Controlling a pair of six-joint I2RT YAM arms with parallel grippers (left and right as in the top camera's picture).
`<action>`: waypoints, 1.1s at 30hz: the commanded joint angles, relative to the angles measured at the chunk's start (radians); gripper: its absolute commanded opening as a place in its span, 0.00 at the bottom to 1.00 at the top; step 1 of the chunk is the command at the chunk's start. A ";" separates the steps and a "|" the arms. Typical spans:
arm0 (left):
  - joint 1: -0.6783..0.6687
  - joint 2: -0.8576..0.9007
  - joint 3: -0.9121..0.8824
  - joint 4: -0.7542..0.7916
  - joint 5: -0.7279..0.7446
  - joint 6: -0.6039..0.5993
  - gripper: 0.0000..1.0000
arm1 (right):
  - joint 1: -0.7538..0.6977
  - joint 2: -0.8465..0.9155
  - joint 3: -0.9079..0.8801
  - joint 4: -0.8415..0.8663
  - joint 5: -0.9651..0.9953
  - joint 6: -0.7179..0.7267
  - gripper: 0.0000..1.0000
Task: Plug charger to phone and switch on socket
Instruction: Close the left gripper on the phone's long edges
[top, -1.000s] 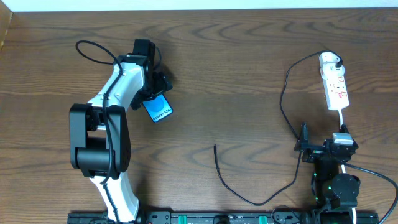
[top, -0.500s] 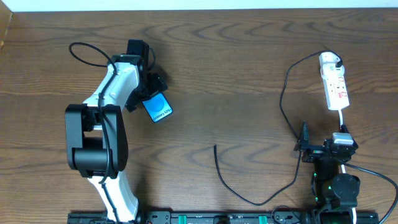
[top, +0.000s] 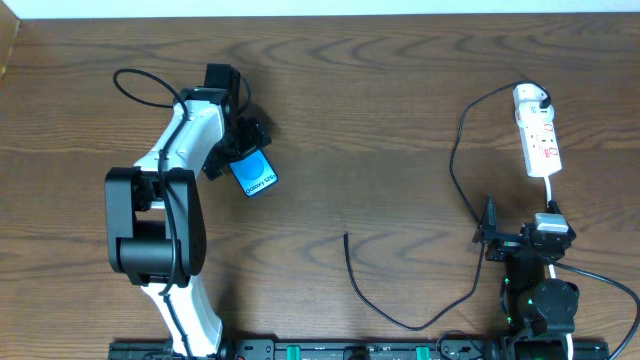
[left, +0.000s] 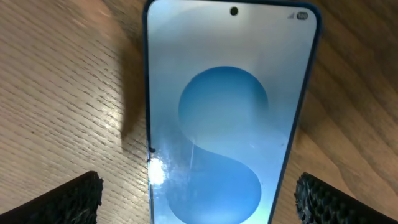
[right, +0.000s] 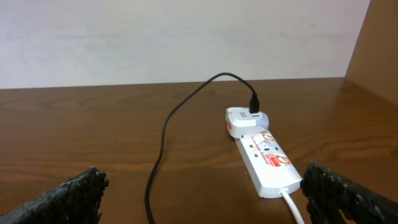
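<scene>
Toward the table's far-left part, the left gripper hangs over the phone with its jaws spread wide, one finger to each side of the phone and not clenched on it. The phone lies flat, screen up, slanted to the table edges, its pale blue screen with a darker blue circle filling the left wrist view. Near the middle of the front edge, the charger's small black tip lies loose on the wood, well apart from the phone. Its thin cable curves toward the front edge, then climbs along the right side and arches over to the white adapter. The adapter sits in the far end of the socket, which lies near the right edge, its white cord leading toward the front. The right gripper, raised by the front-right corner, faces the socket with jaws released wide, holding nothing.
</scene>
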 joint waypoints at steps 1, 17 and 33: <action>0.000 0.016 -0.005 -0.004 0.013 0.016 0.99 | 0.010 -0.009 -0.001 -0.004 0.001 -0.015 0.99; 0.000 0.059 -0.005 0.003 0.014 0.014 0.99 | 0.010 -0.009 -0.001 -0.004 0.001 -0.015 0.99; -0.001 0.076 -0.005 0.037 0.029 0.014 0.99 | 0.010 -0.009 -0.001 -0.004 0.001 -0.015 0.99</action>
